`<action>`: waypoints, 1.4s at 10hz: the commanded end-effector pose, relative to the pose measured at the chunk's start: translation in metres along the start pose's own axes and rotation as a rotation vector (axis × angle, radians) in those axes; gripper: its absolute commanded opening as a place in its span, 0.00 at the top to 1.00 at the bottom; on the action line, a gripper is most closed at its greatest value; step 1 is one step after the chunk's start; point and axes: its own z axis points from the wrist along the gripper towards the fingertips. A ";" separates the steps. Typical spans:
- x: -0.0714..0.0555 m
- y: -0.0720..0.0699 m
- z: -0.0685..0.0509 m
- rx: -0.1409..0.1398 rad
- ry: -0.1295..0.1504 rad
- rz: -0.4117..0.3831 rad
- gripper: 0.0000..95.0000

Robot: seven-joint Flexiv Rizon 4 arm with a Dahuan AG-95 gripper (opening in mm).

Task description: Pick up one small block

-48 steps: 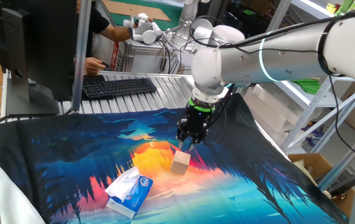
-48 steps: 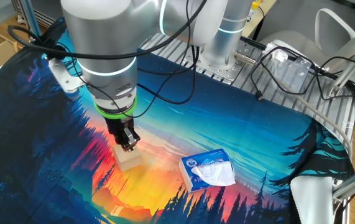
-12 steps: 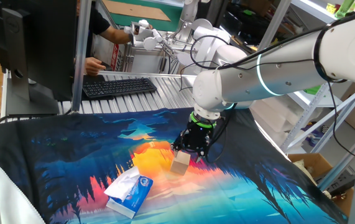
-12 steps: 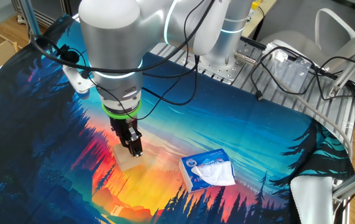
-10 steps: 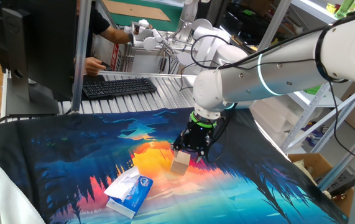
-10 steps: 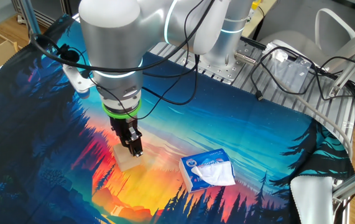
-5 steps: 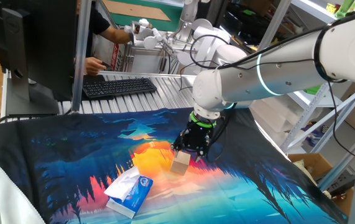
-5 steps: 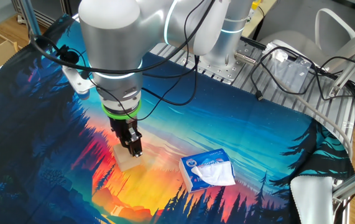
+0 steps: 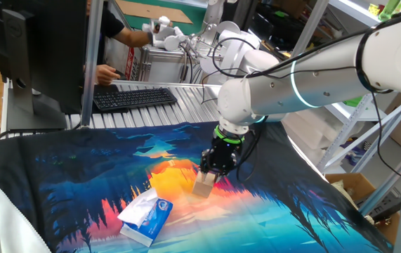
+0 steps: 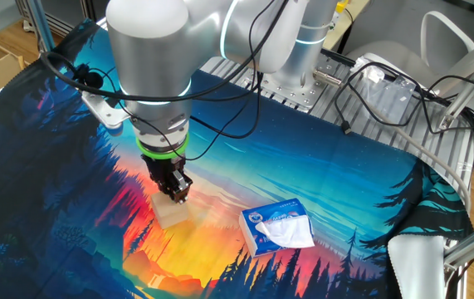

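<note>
one fixed view: gripper (image 9: 211, 173) pointing down at frame centre, fingers sitting clenched around the top of the small block (image 9: 204, 186) on the printed cloth (image 9: 67, 176) | other fixed view: gripper (image 10: 173, 198) pinching small block (image 10: 171, 211) lower left of centre, tissue pack (image 10: 277, 227) lying well apart to its right

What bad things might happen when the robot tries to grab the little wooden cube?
The pincer sits right at the top of the small wooden cube, so a shallow grip might let it slip out. The cube rests on a printed cloth, which could bunch or drag. The tissue pack lies apart, so a bump seems unlikely.
</note>
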 end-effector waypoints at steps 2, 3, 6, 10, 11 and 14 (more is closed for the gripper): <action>-0.001 0.002 0.003 0.021 0.040 -0.022 1.00; -0.001 0.002 0.003 0.031 0.047 -0.031 1.00; -0.001 0.002 0.003 0.057 0.052 -0.062 1.00; -0.001 0.002 0.003 0.057 0.055 -0.083 1.00; -0.001 0.002 0.003 0.054 0.060 -0.085 1.00; -0.001 0.002 0.003 0.052 0.064 -0.091 1.00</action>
